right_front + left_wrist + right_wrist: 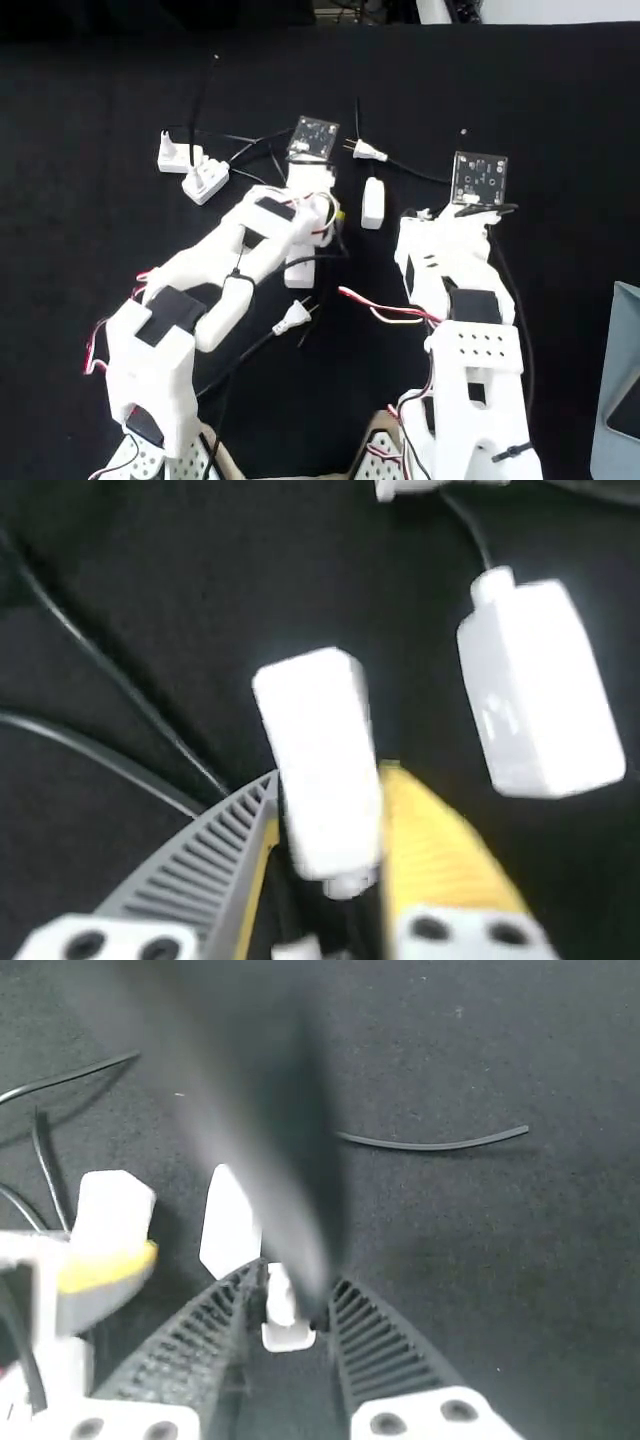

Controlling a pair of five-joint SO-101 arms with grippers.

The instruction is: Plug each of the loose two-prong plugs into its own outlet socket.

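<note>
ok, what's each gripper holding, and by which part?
Left gripper is closing on a white rectangular plastic block at one end. Right gripper is shut, with no plug in it.

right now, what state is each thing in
left end effector, closing on white socket block
right end effector, shut, no plug in it
upper plug, loose on table, unplugged
lower plug, loose on table, unplugged
spare socket block, lying on table, ungripped
</note>
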